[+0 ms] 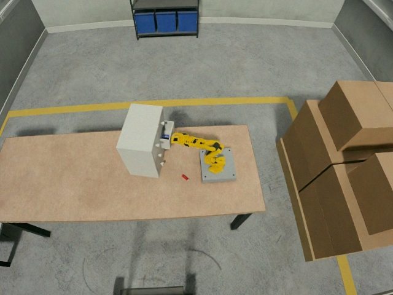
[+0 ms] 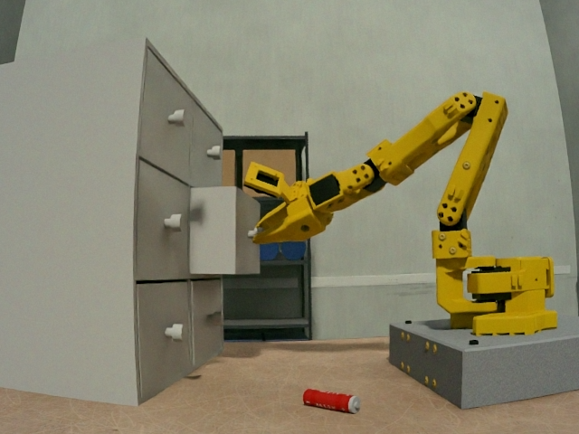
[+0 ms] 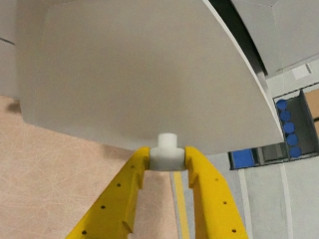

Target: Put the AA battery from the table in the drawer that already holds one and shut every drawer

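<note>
A red AA battery (image 1: 185, 177) (image 2: 331, 400) with a pale end lies on its side on the table, between the cabinet and the arm's base. The white cabinet (image 1: 139, 126) (image 2: 70, 224) has six drawers in two columns. The far-column middle drawer (image 1: 167, 144) (image 2: 213, 231) (image 3: 125, 75) stands pulled part-way out; the others look shut. Something dark blue (image 1: 165, 136) lies inside it; I cannot tell what it is. My gripper (image 2: 253, 236) (image 3: 167, 158) is shut on that drawer's white knob (image 3: 167, 149), in front of the drawer face.
Knobs of the near column, such as the middle knob (image 2: 173, 221), stick out beside the open drawer. The arm's grey base block (image 1: 218, 176) (image 2: 514, 369) stands to the right on the table (image 1: 79, 190). Shelves and cardboard boxes (image 1: 336, 190) stand away from the table.
</note>
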Controlling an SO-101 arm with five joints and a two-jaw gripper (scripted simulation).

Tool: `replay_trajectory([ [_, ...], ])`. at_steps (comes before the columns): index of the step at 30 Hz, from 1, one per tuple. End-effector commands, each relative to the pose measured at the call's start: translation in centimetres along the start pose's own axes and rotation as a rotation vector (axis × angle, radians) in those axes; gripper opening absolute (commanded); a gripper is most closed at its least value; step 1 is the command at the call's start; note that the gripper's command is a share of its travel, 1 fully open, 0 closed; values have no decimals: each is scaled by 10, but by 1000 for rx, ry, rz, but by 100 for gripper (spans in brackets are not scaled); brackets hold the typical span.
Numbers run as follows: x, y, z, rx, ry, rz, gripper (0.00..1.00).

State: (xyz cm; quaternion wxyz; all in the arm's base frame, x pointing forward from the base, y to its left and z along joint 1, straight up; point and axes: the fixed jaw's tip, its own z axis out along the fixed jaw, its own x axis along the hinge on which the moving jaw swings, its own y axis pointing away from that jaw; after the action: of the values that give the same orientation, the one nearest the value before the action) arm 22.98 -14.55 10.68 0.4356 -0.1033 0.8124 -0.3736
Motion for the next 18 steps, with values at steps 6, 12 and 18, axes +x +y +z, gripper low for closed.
replay_trajectory([
  [6,5,-1,-6,10,13,3,0],
  [12,7,-1,-9,13,17,5,0],
  [18,8,-1,-11,15,19,6,0],
])
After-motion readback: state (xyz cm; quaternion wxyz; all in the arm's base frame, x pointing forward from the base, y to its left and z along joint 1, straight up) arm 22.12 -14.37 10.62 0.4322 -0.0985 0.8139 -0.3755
